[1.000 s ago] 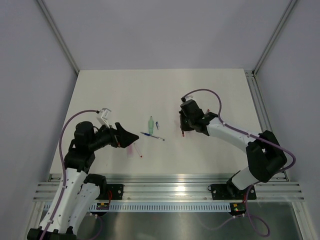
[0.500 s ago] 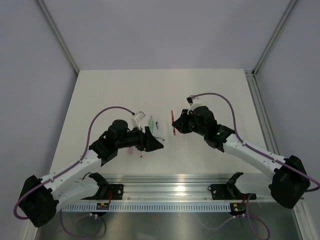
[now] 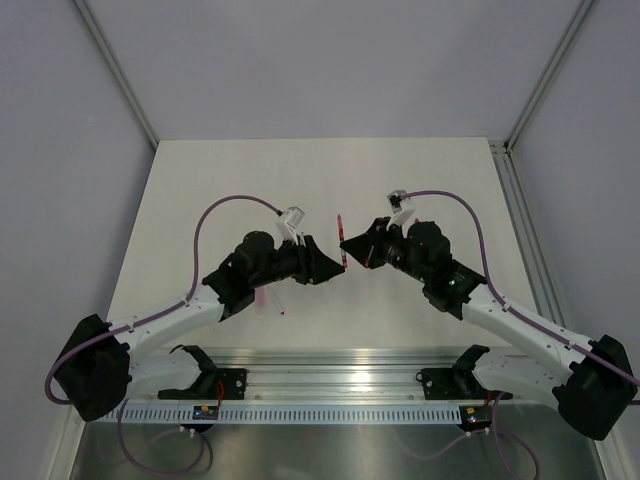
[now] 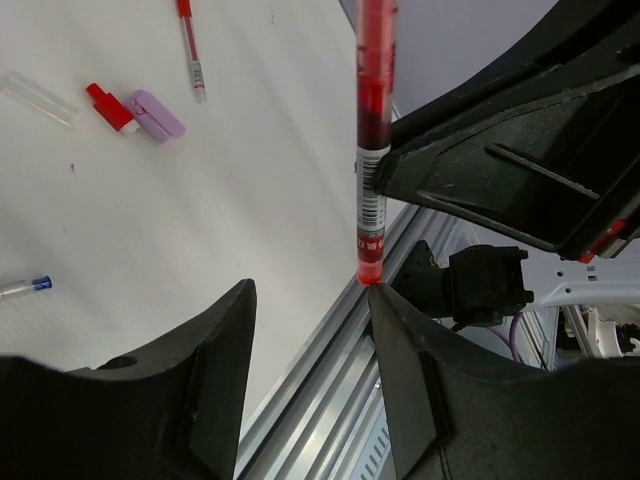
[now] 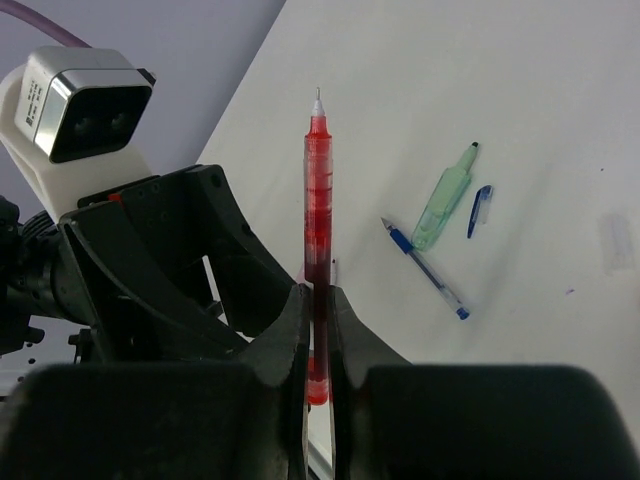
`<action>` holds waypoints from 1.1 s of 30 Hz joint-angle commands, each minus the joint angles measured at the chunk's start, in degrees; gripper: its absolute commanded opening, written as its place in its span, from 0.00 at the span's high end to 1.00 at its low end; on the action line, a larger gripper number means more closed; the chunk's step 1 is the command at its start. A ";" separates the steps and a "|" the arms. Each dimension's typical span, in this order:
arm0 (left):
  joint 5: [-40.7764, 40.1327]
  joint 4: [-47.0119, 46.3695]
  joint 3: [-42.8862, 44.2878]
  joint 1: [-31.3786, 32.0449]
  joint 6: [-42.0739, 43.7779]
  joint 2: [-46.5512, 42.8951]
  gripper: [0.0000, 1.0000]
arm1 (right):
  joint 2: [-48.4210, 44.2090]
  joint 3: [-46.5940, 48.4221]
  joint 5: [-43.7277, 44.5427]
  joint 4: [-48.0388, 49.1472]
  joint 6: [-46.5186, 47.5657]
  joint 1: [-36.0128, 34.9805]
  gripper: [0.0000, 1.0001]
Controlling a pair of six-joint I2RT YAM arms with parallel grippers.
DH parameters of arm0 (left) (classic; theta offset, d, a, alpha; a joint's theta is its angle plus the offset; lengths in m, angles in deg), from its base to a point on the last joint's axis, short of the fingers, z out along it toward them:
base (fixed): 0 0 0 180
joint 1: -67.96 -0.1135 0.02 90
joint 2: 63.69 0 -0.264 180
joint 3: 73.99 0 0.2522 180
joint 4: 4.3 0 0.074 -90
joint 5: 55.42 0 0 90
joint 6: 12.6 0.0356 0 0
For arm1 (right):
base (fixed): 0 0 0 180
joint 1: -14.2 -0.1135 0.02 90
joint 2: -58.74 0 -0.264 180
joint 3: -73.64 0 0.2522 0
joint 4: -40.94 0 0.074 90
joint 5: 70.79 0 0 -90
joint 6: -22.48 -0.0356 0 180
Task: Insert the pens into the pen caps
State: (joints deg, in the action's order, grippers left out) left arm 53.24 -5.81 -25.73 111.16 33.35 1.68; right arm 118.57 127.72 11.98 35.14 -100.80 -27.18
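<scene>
My right gripper [image 5: 318,300] is shut on a red pen [image 5: 317,210], which stands upright with its fine tip up. From above, that red pen [image 3: 342,240] hangs over the table's middle, between the right gripper [image 3: 350,248] and the left gripper [image 3: 328,268]. My left gripper [image 4: 310,300] is open, its jaws apart with nothing between them. The red pen [image 4: 372,150] has its blunt end right at the tip of the right-hand finger [image 4: 400,350]. A pale green pen [image 5: 443,198], a blue pen [image 5: 425,268] and a blue cap [image 5: 480,210] lie on the table.
Also on the table lie a second red pen [image 4: 190,45], a red cap [image 4: 110,108], a pale pink cap [image 4: 157,115] and a clear cap [image 4: 35,95]. A pink pen [image 3: 262,298] lies near the front edge. Behind the left jaws is the metal rail [image 4: 330,400].
The right gripper has lifted the red pen and carried it left to the middle. The left arm has swung right to meet it, and its jaws have narrowed.
</scene>
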 commanded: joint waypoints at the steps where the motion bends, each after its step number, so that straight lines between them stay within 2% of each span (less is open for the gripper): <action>1: -2.39 -7.23 3.20 0.75 0.28 0.99 0.50 | -0.68 0.02 -2.62 3.46 -1.26 -0.63 1.00; 4: -2.22 -7.67 3.29 0.92 0.46 1.08 0.52 | -0.07 0.20 -2.97 3.20 -1.35 -0.63 1.00; 8: -3.62 -8.37 3.03 1.01 0.81 1.08 0.60 | -0.07 0.20 -3.41 3.29 -1.27 -0.63 1.00; 14: -2.92 -11.54 2.24 1.01 0.37 1.26 0.60 | 0.72 0.38 -2.97 3.11 -1.09 -0.54 1.00; 21: -2.92 -12.68 2.06 1.01 0.20 1.08 0.54 | 1.16 0.38 -2.71 3.19 -1.09 -0.62 1.00; 28: -3.45 -11.71 3.82 1.01 1.16 2.93 0.58 | -0.07 -0.67 -3.76 4.95 -1.44 -0.63 1.00; 31: -2.93 -11.63 4.43 1.01 1.34 3.98 0.61 | -0.59 -0.94 -3.94 5.48 -1.44 -0.63 1.00; 33: -2.31 -12.15 4.52 1.01 1.34 4.42 0.78 | -0.25 -0.94 -4.29 5.74 -1.79 -0.63 1.00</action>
State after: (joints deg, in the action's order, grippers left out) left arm 51.73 -13.41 -24.09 112.15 33.30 5.42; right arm 119.40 126.75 9.77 37.46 -101.89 -27.23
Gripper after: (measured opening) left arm 0.281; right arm 0.109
